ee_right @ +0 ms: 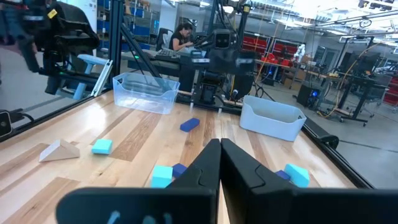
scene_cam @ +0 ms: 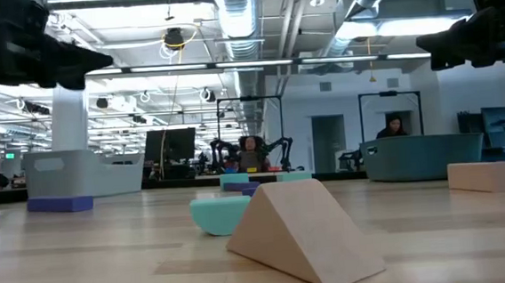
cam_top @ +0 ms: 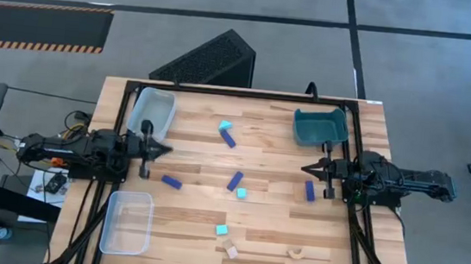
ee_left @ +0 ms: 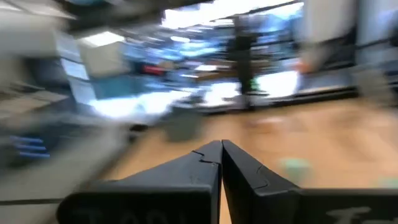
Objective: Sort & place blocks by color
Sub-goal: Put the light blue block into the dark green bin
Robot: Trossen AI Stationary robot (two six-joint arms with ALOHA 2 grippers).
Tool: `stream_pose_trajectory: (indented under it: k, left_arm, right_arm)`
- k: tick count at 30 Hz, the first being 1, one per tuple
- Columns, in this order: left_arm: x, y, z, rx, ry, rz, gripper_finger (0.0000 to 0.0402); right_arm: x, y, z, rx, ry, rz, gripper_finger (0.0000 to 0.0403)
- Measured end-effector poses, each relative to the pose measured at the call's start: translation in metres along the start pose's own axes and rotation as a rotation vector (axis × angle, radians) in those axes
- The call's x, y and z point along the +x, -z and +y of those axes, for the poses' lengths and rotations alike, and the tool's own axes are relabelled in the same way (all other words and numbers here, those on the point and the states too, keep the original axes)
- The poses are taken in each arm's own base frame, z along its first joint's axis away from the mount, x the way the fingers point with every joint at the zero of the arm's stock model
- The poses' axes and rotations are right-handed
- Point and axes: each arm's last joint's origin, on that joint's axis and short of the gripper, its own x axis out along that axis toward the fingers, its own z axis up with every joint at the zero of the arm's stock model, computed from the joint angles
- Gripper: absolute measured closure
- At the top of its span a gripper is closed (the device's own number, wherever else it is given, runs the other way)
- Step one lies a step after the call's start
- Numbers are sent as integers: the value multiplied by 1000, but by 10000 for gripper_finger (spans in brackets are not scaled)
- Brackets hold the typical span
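Blocks are scattered all over the wooden table (cam_top: 191,232), none of them in a bin: a cyan triangular block touching a dark blue bar (cam_top: 229,139) near the far middle, another blue bar (cam_top: 171,181) over by the left side, a third blue bar (cam_top: 235,180) mid-table with a cyan cube (cam_top: 242,193) just beside it, and a fourth blue bar (cam_top: 310,190) near the right arm. Closer to the near edge sit a lone cyan cube (cam_top: 222,230), a tan wedge (cam_top: 232,252) and a curved tan piece (cam_top: 296,253). Now the bins: the grey bin (cam_top: 152,112) at the far left, the clear bin (cam_top: 127,223) at the near left and the teal bin (cam_top: 319,128) at the far right, all three look empty. The left gripper (cam_top: 164,150) hovers at its edge of the table, just beside the grey bin, fingers pinched together on nothing. The right gripper (cam_top: 306,168) waits at the opposite edge below the teal bin, fingers likewise pressed together and empty.
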Motion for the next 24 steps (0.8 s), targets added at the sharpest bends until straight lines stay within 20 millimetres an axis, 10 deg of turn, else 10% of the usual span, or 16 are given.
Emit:
stream_pose_trajectory:
  k: [17,24]
  left_arm:
    - [-3,-6,15,-683,-445,-147,402]
    - [-5,-6,17,-709,-538,-165,401]
  right_arm:
    - [0,1,-4,-160,85,30,369]
    - [0,1,-5,-234,119,41,369]
